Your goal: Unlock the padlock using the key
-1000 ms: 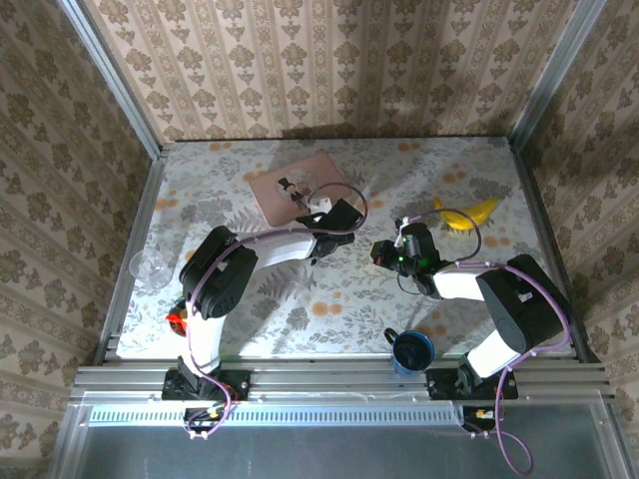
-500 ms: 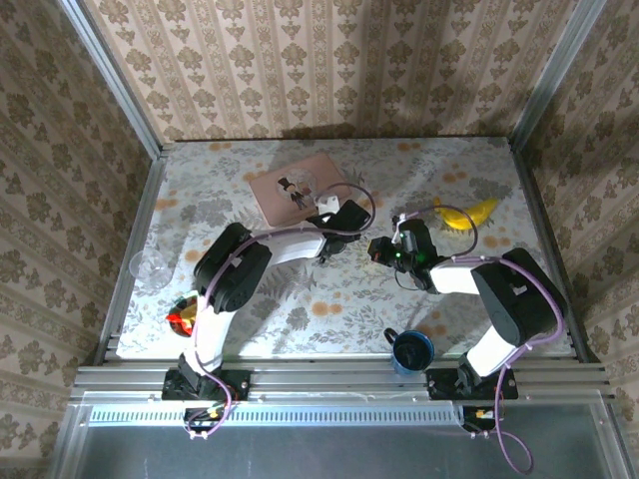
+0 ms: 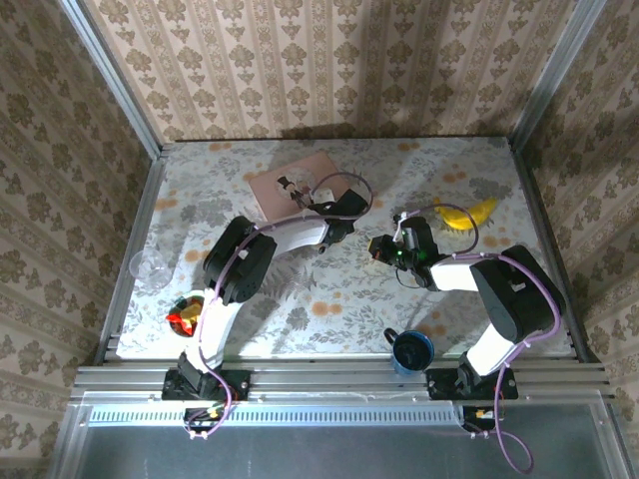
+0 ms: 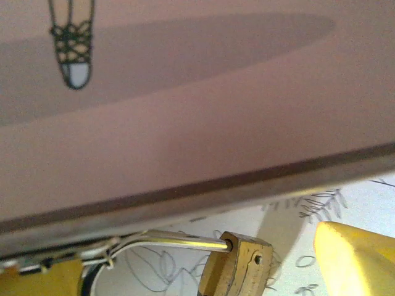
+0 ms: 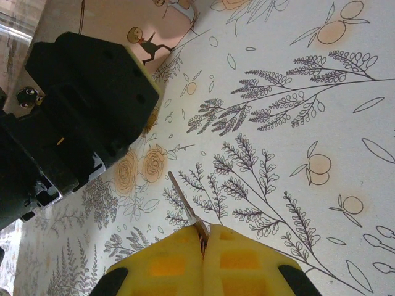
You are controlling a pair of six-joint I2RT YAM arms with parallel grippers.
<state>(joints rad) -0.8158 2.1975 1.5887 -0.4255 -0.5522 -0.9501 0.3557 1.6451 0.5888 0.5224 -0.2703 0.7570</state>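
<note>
The padlock [image 4: 237, 266] has a brass body and a silvery shackle [image 4: 179, 242] lying sideways. It sits between the yellow fingers [image 4: 355, 259] of my left gripper [image 4: 194, 254], which stand wide apart and open. A gap shows between the body and the right finger. In the top view my left gripper [image 3: 334, 228] is at the near edge of the pink box [image 3: 285, 185]. My right gripper [image 5: 203, 237] is shut on the key [image 5: 183, 198], whose thin blade points toward the left gripper's black body [image 5: 80, 105]. My right gripper [image 3: 384, 249] hovers just right of the left one.
The pink box [image 4: 197, 92] looms right behind the padlock. A yellow banana [image 3: 464, 215] lies at the right back, a blue mug [image 3: 411, 349] near the front, a clear cup [image 3: 150, 267] and a red-orange object [image 3: 185, 311] at the left.
My left gripper swung slightly right, then slightly away toward the back, now covering the pink box's near corner. The right gripper with the key has barely moved.
</note>
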